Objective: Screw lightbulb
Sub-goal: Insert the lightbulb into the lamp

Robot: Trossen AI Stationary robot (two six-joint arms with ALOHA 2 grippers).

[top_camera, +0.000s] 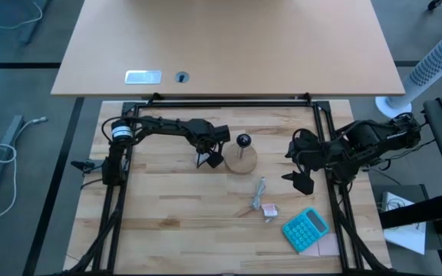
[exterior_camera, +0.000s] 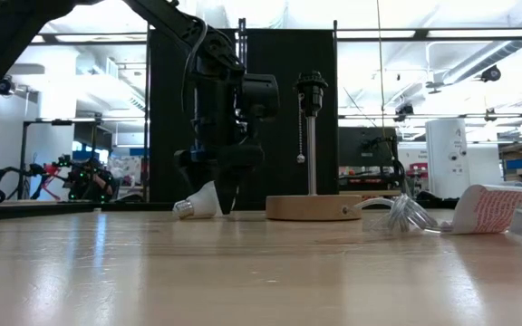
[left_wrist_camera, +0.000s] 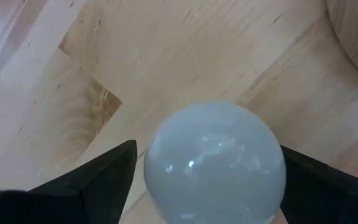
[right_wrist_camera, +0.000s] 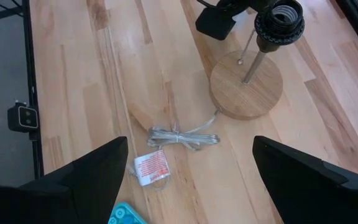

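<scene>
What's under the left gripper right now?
The lightbulb lies on the wooden table between the left gripper's open fingers, beside the lamp base. Its screw neck is hidden in the wrist view.

Left hand (exterior_camera: pixel 214 201) lowered, fingers spread; right hand (top_camera: pixel 304 181) open

Wooden lamp base (top_camera: pixel 242 162) with black socket (exterior_camera: pixel 312 91), bundled cord (right_wrist_camera: pixel 183 137), teal calculator (top_camera: pixel 305 229) on the table (top_camera: pixel 167 222)
</scene>
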